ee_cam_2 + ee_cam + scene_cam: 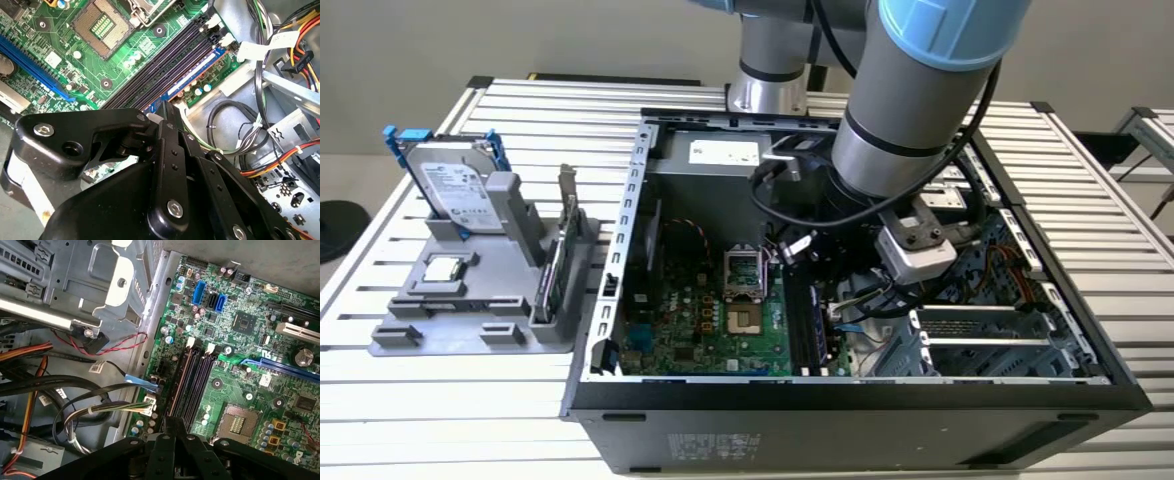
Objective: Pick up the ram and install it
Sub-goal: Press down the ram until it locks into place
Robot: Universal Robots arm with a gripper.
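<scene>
My gripper [164, 109] is clenched on the middle of the ram [194, 76]. The stick runs straight ahead from my fingertips, edge-up, its long axis in line with the black slots [165, 62], sitting in the outermost one.

Exterior view looks down from afar; both wrist views closely face the motherboard [125, 55].
</scene>
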